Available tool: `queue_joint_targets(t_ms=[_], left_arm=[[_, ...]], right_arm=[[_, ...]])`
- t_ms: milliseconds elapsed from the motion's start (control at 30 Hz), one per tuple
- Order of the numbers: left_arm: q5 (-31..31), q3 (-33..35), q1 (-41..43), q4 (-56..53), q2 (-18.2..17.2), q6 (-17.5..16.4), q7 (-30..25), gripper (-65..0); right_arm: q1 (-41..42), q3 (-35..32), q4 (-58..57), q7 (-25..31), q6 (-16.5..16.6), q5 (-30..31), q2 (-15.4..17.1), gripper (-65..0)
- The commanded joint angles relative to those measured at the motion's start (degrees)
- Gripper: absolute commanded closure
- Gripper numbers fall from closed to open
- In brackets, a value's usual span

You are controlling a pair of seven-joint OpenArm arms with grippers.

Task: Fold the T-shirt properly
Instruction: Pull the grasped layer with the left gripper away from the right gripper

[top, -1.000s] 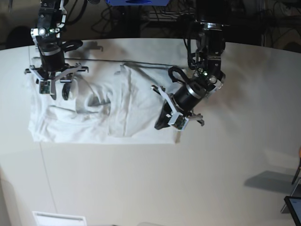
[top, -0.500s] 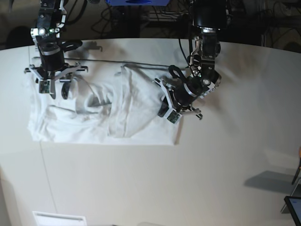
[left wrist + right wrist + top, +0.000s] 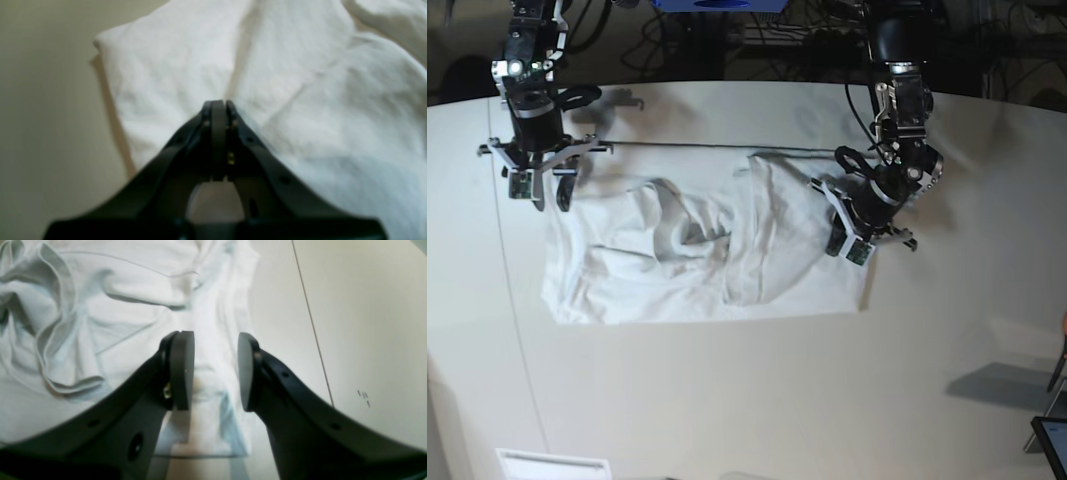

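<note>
**Shirt dragged toward the left arm's side**

Sliding across the table, the shirt is now lying farther toward the base view's right than a second ago, its near edge running from under the right arm's side to just below the left gripper. That gripper has pulled back the same way and is now sitting at the shirt's right edge, its jaws pressed together. In the left wrist view the tips are meeting over white fabric, and whether a fold is pinched between them is hard to tell. The right gripper is hanging in the same spot as before, jaws parted and holding nothing; the cloth that lay beneath it has moved away, so in the base view it is standing just off the shirt's upper left corner.

The shirt is lying rumpled, with ridges bunching through its middle and a flatter panel near the left gripper. The table is pale and matte, a thin dark seam running down it. Behind the far edge, dark cables are hanging in an unlit room.
</note>
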Motion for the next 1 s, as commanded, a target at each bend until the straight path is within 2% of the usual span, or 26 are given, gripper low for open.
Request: queue_joint_targets(t_ms=[0, 633, 800, 967], left_arm=[[3.5, -0.1, 0.4, -0.3, -0.8, 0.5, 4.4, 0.0], [3.5, 0.5, -6.8, -2.2, 0.0, 0.4, 4.4, 0.0], [3.5, 0.0, -6.3, 3.9, 0.0, 0.3, 4.8, 0.0], [3.5, -1.7, -4.5, 13.9, -0.2, 0.3, 10.8, 0.0]], right_arm=[[0.2, 0.2, 0.9, 1.6, -0.1, 0.4, 0.2, -21.2], [0.2, 0.1, 0.9, 1.6, -0.1, 0.5, 0.2, -21.2], [0.2, -0.1, 0.8, 1.6, -0.1, 0.5, 0.2, -21.2], [1.2, -0.3, -0.9, 1.6, -0.1, 0.5, 0.1, -21.2]])
